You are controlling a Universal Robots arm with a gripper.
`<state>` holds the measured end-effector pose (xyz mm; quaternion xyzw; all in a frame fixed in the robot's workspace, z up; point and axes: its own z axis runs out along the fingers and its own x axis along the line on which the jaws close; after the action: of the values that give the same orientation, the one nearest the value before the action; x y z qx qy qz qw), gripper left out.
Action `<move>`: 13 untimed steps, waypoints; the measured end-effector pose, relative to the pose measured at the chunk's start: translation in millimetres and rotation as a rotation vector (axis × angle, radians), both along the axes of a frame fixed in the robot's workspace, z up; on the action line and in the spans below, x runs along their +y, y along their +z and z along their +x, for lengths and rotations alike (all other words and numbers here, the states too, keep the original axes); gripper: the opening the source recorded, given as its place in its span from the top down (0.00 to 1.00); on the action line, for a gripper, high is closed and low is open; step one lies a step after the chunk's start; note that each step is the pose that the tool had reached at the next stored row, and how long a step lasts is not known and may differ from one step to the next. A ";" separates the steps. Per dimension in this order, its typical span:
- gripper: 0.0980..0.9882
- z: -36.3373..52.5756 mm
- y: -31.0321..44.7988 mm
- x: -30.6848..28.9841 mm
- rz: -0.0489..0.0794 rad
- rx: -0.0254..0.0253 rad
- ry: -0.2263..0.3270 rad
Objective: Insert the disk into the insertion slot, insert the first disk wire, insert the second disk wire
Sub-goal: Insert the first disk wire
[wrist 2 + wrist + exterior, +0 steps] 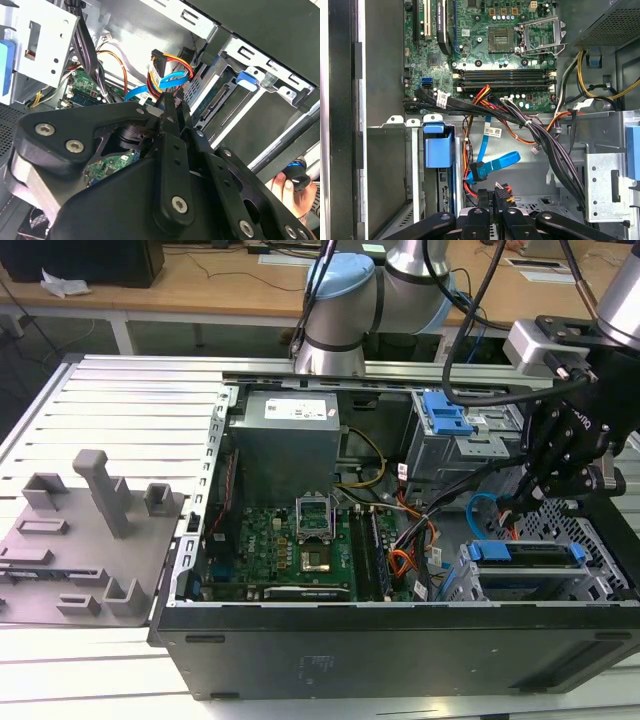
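The disk (527, 553), silver in a bright blue carrier, lies inside the insertion slot (585, 538), a perforated metal cage at the case's front on the exterior view's right. In the first wrist view the disk (438, 150) shows edge-on. My gripper (515, 502) hangs just behind the disk's rear edge. Its fingers (496, 202) are shut on a black plug with red, orange and yellow wires, the first disk wire (503, 191) (158, 62). The second disk wire (496, 163) (167, 79), light blue and looped, lies loose beside it, its dark plug free.
A grey metal box with a blue latch (445, 415) stands behind the cage. Black and orange cable bundles (535, 127) cross the case between the motherboard (300, 540) and the drive bay. A person's hand (289, 187) is at the case's edge. Grey fixtures (90, 530) lie outside the case.
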<state>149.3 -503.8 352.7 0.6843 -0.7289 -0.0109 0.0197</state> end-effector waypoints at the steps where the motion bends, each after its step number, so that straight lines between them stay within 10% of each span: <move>1: 0.93 0.0 0.0 -0.1 0.000 -0.0001 0.000; 13: 0.93 0.0 0.0 -21.3 0.000 0.0000 0.000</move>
<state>149.3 -525.1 352.7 0.6843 -0.7289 -0.0109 0.0197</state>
